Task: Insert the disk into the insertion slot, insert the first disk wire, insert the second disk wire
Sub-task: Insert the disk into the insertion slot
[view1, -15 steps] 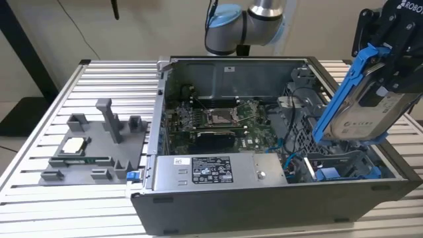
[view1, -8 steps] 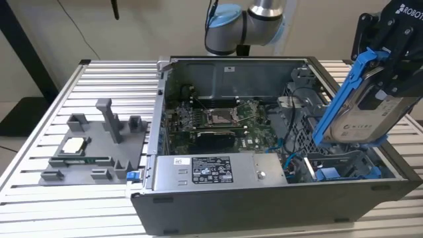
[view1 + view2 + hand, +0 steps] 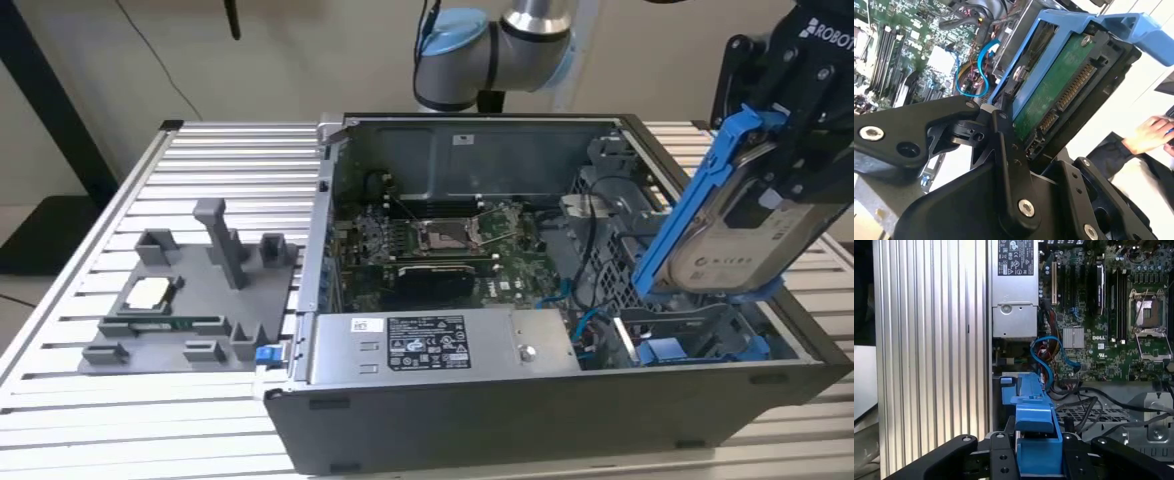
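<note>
My gripper (image 3: 785,165) is shut on the disk (image 3: 738,228), a silver drive with a white label in a blue frame. I hold it tilted steeply above the open computer case, at the exterior view's right. The insertion slot (image 3: 694,345), a dark bay with blue clips, lies just below the disk's lower end. In the second wrist view the disk (image 3: 1059,85) shows its green board and connectors between the black fingers (image 3: 1004,135). In the first wrist view the blue frame (image 3: 1035,405) runs out from my gripper (image 3: 1036,460). Loose blue wires (image 3: 1046,352) curl beside the bay.
A grey labelled power-supply box (image 3: 427,345) sits at the case front, with the motherboard (image 3: 454,245) behind it. A grey fixture plate (image 3: 187,300) with small parts lies on the slatted table (image 3: 80,220) at the exterior view's left. A person's hand (image 3: 1149,132) rests beyond the case.
</note>
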### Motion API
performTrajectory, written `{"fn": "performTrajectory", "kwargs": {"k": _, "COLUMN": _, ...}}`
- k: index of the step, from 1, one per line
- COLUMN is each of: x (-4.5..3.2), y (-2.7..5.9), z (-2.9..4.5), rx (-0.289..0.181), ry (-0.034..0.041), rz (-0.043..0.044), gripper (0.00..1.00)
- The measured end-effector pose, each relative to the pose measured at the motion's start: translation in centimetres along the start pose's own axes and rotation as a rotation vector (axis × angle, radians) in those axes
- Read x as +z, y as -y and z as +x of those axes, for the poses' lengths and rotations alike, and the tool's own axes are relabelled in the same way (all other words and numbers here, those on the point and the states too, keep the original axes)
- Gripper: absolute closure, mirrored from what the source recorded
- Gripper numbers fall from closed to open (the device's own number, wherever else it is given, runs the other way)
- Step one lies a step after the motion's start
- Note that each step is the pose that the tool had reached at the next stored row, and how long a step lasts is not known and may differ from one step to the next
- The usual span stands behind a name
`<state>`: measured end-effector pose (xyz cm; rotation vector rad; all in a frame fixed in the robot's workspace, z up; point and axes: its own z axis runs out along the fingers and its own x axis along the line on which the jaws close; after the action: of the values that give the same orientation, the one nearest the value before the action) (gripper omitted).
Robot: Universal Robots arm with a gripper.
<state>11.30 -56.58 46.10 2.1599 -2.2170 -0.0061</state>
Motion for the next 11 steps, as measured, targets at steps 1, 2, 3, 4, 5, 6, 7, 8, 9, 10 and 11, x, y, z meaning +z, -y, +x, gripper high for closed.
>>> {"fn": "performTrajectory", "kwargs": {"k": 1, "x": 0.08, "y": 0.04, "z": 0.02, "rx": 0.0, "ry": 0.0, "rz": 0.0, "gripper": 0.67}}
{"fn": "performTrajectory", "kwargs": {"k": 2, "x": 0.15, "y": 0.08, "z": 0.04, "rx": 0.001, "ry": 0.0, "rz": 0.0, "gripper": 0.67}}
{"fn": "performTrajectory", "kwargs": {"k": 3, "x": 0.24, "y": 0.12, "z": 0.06, "rx": 0.001, "ry": 0.0, "rz": 0.0, "gripper": 0.67}}
{"fn": "performTrajectory", "kwargs": {"k": 4, "x": 0.32, "y": 0.16, "z": 0.08, "rx": 0.001, "ry": 0.0, "rz": 0.0, "gripper": 0.67}}
{"fn": "performTrajectory", "kwargs": {"k": 5, "x": 0.4, "y": 0.19, "z": 0.09, "rx": 0.002, "ry": 0.0, "rz": -0.0001, "gripper": 0.67}}
{"fn": "performTrajectory", "kwargs": {"k": 6, "x": 0.49, "y": 0.22, "z": 0.1, "rx": 0.002, "ry": 0.0001, "rz": -0.0001, "gripper": 0.67}}
{"fn": "performTrajectory", "kwargs": {"k": 7, "x": 0.57, "y": 0.25, "z": 0.11, "rx": 0.002, "ry": -0.0001, "rz": 0.0, "gripper": 0.67}}
{"fn": "performTrajectory", "kwargs": {"k": 8, "x": 0.65, "y": 0.27, "z": 0.12, "rx": 0.002, "ry": 0.0, "rz": 0.0, "gripper": 0.67}}
{"fn": "performTrajectory", "kwargs": {"k": 9, "x": 0.72, "y": 0.3, "z": 0.12, "rx": 0.003, "ry": 0.0001, "rz": -0.0001, "gripper": 0.67}}
{"fn": "performTrajectory", "kwargs": {"k": 10, "x": 0.78, "y": 0.32, "z": 0.13, "rx": 0.003, "ry": 0.0, "rz": -0.0001, "gripper": 0.67}}
{"fn": "performTrajectory", "kwargs": {"k": 11, "x": 0.84, "y": 0.33, "z": 0.13, "rx": 0.003, "ry": -0.0001, "rz": -0.0001, "gripper": 0.67}}
